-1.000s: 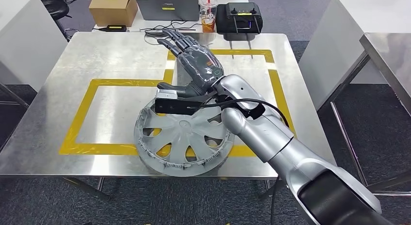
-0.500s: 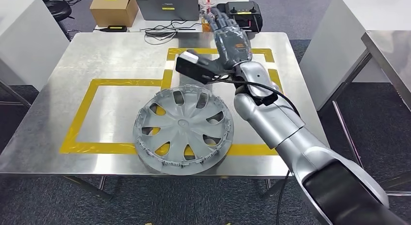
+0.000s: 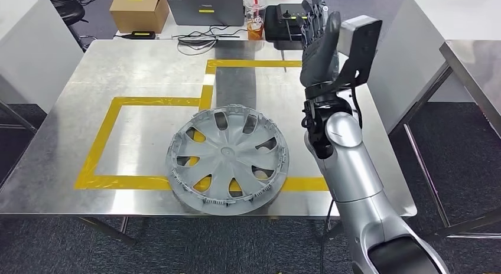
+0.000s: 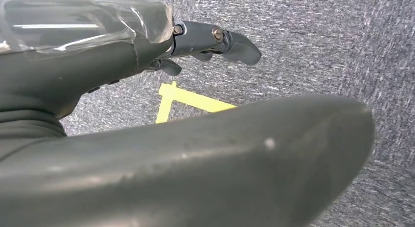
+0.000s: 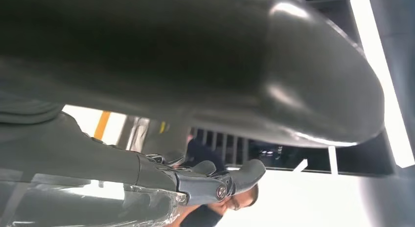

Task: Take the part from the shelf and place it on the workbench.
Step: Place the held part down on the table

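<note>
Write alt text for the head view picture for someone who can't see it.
A grey hubcap lies flat on a steel workbench, partly over a yellow tape outline, while the right robot hand is raised above the table's far right side, holding nothing. Behind the bench sit a cardboard box, a laptop and an iced drink.

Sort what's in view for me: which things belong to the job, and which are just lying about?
Job:
wheel cover, lying on the steel workbench
right hand, raised, holding nothing

Lying about:
cardboard box
laptop
iced drink cup
black remote controller
cables
</note>
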### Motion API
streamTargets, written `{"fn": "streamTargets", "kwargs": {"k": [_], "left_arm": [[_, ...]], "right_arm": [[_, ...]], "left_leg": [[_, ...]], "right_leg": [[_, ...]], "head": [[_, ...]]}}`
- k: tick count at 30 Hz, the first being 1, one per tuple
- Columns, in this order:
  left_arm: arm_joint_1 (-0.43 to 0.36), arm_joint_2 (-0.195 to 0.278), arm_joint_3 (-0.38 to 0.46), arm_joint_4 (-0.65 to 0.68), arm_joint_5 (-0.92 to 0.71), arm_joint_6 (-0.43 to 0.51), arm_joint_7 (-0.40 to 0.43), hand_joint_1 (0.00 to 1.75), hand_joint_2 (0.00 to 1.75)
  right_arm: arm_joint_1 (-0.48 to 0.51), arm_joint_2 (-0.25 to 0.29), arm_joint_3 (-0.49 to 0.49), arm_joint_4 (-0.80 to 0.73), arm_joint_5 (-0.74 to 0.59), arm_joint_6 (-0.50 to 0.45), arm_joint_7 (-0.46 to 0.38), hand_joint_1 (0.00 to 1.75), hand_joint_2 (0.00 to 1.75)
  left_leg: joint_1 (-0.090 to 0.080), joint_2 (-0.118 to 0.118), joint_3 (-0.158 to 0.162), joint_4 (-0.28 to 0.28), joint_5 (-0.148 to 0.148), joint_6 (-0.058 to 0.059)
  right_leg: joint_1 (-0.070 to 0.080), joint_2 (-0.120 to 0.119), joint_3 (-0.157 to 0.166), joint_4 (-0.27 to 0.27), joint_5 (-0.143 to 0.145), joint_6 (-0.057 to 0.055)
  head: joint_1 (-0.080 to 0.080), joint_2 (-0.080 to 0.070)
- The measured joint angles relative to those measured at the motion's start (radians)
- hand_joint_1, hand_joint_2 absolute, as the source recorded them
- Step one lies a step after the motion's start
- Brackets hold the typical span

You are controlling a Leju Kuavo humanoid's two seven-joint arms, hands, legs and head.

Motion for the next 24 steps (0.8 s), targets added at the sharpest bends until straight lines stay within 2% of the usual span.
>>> {"fn": "streamTargets", "kwargs": {"k": [1,2,4,5,6,7,8,9,11,12,14,16,18,20,21,22,23,24], "left_arm": [[0.001,-0.002,0.000,0.000,-0.004,0.000,-0.002,0.00,0.00],[0.001,-0.004,0.000,0.000,-0.006,0.000,-0.002,0.00,0.00],[0.001,-0.007,0.000,0.000,-0.007,0.000,-0.003,0.00,0.00],[0.001,-0.007,0.000,0.000,-0.007,0.000,-0.003,0.00,0.00],[0.001,-0.008,0.000,0.000,-0.008,0.000,-0.003,0.00,0.00],[0.001,-0.008,0.000,0.000,-0.012,0.000,-0.003,0.00,0.00],[0.001,-0.009,0.000,0.000,-0.017,-0.001,-0.003,0.00,0.00],[0.001,-0.010,0.000,0.000,-0.025,-0.004,-0.003,0.00,0.00],[0.000,-0.013,0.000,0.000,-0.037,-0.012,0.000,0.00,0.00],[0.001,-0.014,0.000,0.000,-0.040,-0.016,0.003,0.00,0.00],[0.003,-0.016,0.000,0.000,-0.041,-0.022,0.009,0.00,0.00],[0.008,-0.018,0.000,0.000,-0.041,-0.025,0.012,0.00,0.00],[0.012,-0.018,0.001,0.000,-0.041,-0.028,0.011,0.00,0.00],[0.015,-0.017,0.001,0.000,-0.040,-0.031,0.008,0.00,0.00],[0.017,-0.017,0.001,0.000,-0.039,-0.032,0.006,0.00,0.00],[0.020,-0.017,0.001,0.000,-0.039,-0.034,0.004,0.00,0.00],[0.022,-0.016,0.001,0.000,-0.039,-0.036,0.002,0.00,0.00],[0.024,-0.014,0.001,0.000,-0.038,-0.039,0.000,0.00,0.00]], "right_arm": [[0.013,-0.004,-0.009,-0.030,-0.017,0.005,-0.003,0.00,0.00],[0.023,-0.008,-0.017,-0.055,-0.024,0.008,-0.004,0.00,0.00],[0.040,-0.016,-0.028,-0.091,-0.032,0.010,-0.005,0.00,0.00],[0.050,-0.020,-0.032,-0.101,-0.034,0.010,-0.005,0.00,0.00],[0.060,-0.023,-0.035,-0.109,-0.041,0.012,-0.007,0.00,0.00],[0.070,-0.025,-0.038,-0.118,-0.056,0.019,-0.013,0.00,0.00],[0.081,-0.029,-0.042,-0.131,-0.080,0.030,-0.023,0.00,0.00],[0.092,-0.034,-0.046,-0.149,-0.114,0.045,-0.037,0.00,0.00],[0.131,-0.048,-0.053,-0.198,-0.185,0.075,-0.069,0.00,0.00],[0.158,-0.057,-0.057,-0.225,-0.212,0.086,-0.083,0.00,0.00],[0.222,-0.076,-0.065,-0.278,-0.246,0.097,-0.107,0.00,0.00],[0.288,-0.091,-0.071,-0.327,-0.259,0.102,-0.126,0.00,0.00],[0.352,-0.102,-0.071,-0.369,-0.261,0.108,-0.140,0.00,0.00],[0.415,-0.113,-0.071,-0.399,-0.255,0.111,-0.149,0.00,0.00],[0.445,-0.118,-0.071,-0.411,-0.247,0.110,-0.154,0.00,0.00],[0.473,-0.123,-0.071,-0.423,-0.237,0.108,-0.159,0.00,0.00],[0.498,-0.128,-0.071,-0.435,-0.227,0.104,-0.164,0.00,0.00],[0.520,-0.132,-0.071,-0.447,-0.218,0.099,-0.170,0.00,0.00]], "left_leg": [[0.001,0.000,0.002,-0.005,0.003,0.008],[0.002,0.001,0.004,-0.010,0.006,0.015],[-0.001,0.002,0.004,-0.011,0.007,0.022],[-0.002,0.002,0.004,-0.011,0.007,0.023],[-0.003,0.002,0.003,-0.011,0.006,0.024],[-0.004,0.002,0.004,-0.010,0.006,0.024],[-0.004,0.001,0.004,-0.010,0.006,0.024],[-0.004,0.000,0.005,-0.008,0.006,0.022],[-0.007,-0.003,0.004,-0.002,0.003,0.016],[-0.009,-0.005,0.003,0.000,0.003,0.011],[-0.008,-0.007,0.002,0.000,0.004,0.002],[-0.006,-0.006,-0.006,0.016,-0.014,-0.008],[-0.002,-0.002,-0.040,0.104,-0.073,-0.019],[0.002,0.001,-0.091,0.235,-0.138,-0.028],[0.003,0.002,-0.103,0.273,-0.151,-0.030],[0.003,0.002,-0.096,0.273,-0.145,-0.030],[0.004,0.002,-0.066,0.229,-0.122,-0.029],[0.005,0.002,-0.023,0.157,-0.093,-0.027]], "right_leg": [[0.000,-0.001,-0.010,0.021,-0.012,0.001],[-0.001,-0.001,-0.032,0.064,-0.034,-0.001],[-0.002,-0.001,-0.097,0.203,-0.092,-0.009],[-0.002,-0.001,-0.127,0.265,-0.112,-0.009],[-0.003,-0.001,-0.142,0.295,-0.118,-0.005],[-0.003,-0.001,-0.135,0.282,-0.108,0.001],[-0.003,-0.002,-0.108,0.229,-0.085,0.009],[-0.003,-0.003,-0.068,0.152,-0.057,0.014],[0.000,-0.005,-0.003,0.028,-0.016,0.011],[0.002,-0.006,0.012,0.002,-0.007,0.005],[0.004,-0.007,0.016,-0.007,-0.002,-0.005],[-0.002,-0.007,0.017,-0.011,0.003,-0.014],[-0.007,-0.007,0.018,-0.013,0.007,-0.020],[-0.007,-0.008,0.015,-0.013,0.008,-0.022],[-0.007,-0.008,0.014,-0.012,0.008,-0.022],[-0.007,-0.008,0.013,-0.012,0.008,-0.022],[-0.007,-0.008,0.013,-0.011,0.008,-0.022],[-0.007,-0.008,0.014,-0.010,0.009,-0.021]], "head": [[0.001,0.000],[0.002,0.000],[0.004,0.000],[0.004,0.000],[0.004,0.000],[0.004,0.000],[0.004,0.000],[0.004,0.000],[0.002,0.000],[0.002,0.000],[0.002,0.000],[0.000,0.000],[-0.006,0.000],[-0.008,0.000],[-0.008,0.000],[-0.008,0.000],[-0.008,0.000],[-0.008,0.000]]}}
